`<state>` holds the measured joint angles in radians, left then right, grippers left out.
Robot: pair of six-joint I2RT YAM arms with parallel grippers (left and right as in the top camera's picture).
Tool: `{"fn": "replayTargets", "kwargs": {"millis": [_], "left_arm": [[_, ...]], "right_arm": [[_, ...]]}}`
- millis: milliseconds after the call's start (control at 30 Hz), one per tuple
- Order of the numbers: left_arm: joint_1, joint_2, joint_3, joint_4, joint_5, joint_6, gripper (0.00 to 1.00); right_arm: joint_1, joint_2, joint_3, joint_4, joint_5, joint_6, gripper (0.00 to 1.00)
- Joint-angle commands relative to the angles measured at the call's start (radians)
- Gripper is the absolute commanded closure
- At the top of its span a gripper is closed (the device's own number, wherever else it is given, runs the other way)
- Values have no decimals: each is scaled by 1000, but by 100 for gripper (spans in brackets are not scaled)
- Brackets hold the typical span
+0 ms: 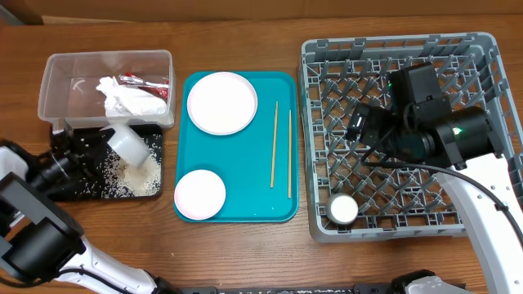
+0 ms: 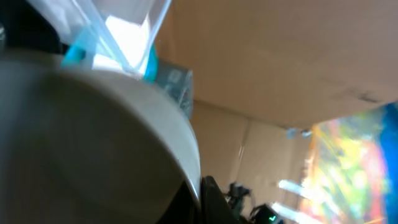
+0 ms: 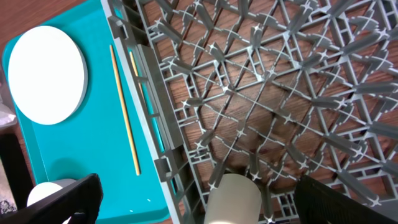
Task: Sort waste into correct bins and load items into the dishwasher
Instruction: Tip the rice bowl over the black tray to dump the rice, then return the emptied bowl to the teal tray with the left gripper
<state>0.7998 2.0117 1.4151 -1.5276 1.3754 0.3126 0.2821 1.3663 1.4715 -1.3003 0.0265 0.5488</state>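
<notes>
My left gripper (image 1: 108, 140) is shut on the rim of a small white bowl (image 1: 131, 147), held tipped over the black tray (image 1: 73, 189). Loose rice (image 1: 135, 175) lies on that tray. In the left wrist view the bowl (image 2: 93, 137) fills the left side, with a dark finger (image 2: 214, 205) against its rim. The clear tub (image 1: 61, 82) holds a crumpled napkin (image 1: 127, 100) and a red wrapper (image 1: 147, 80). My right gripper (image 3: 205, 202) hangs open above the grey dish rack (image 1: 482, 57), beyond a second small bowl (image 3: 233, 199) lying in its near corner (image 1: 343, 210).
The teal tray (image 1: 245, 163) carries a large plate (image 1: 221, 102), a small plate (image 1: 199, 194) and two chopsticks (image 1: 274, 143) side by side near its right edge. The right wrist view shows the large plate (image 3: 45, 74) and both chopsticks (image 3: 124, 109).
</notes>
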Motion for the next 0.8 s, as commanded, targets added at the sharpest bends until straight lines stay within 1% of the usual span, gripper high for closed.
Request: {"fn": "replayTargets", "kwargs": {"millis": [0, 67, 100, 133, 167, 267, 333, 367, 400, 467, 600, 767], "left_arm": [[-29, -98, 197, -74, -181, 106, 96], [-80, -156, 262, -75, -236, 103, 96], [-140, -196, 294, -59, -294, 72, 96], [-241, -241, 319, -8, -401, -3, 96], [-407, -282, 322, 78, -599, -122, 96], [-628, -285, 321, 145, -877, -250, 96], [-875, -253, 321, 172, -1185, -344, 96], [-985, -223, 321, 179, -1307, -393, 96], [-1052, -197, 321, 182, -1355, -405, 96], [-1136, -148, 321, 188, -1390, -407, 96], [-1281, 6, 321, 200, -1417, -403, 96], [-1335, 109, 321, 205, -1420, -403, 95]], "right_arm": [[-3, -8, 18, 5, 5, -7, 0], [-3, -8, 18, 4, 5, -7, 0], [-3, -8, 18, 4, 5, -7, 0], [-3, -8, 18, 6, 6, -7, 0], [-3, -8, 18, 10, 6, -7, 0], [-3, -8, 18, 11, 6, -8, 0], [-3, -8, 18, 10, 6, -8, 0], [-3, -8, 18, 10, 6, -8, 0], [-3, -8, 18, 11, 6, -8, 0], [-3, -8, 18, 11, 6, -8, 0], [-3, -8, 18, 10, 6, -8, 0], [-3, -8, 18, 9, 6, -8, 0]]}}
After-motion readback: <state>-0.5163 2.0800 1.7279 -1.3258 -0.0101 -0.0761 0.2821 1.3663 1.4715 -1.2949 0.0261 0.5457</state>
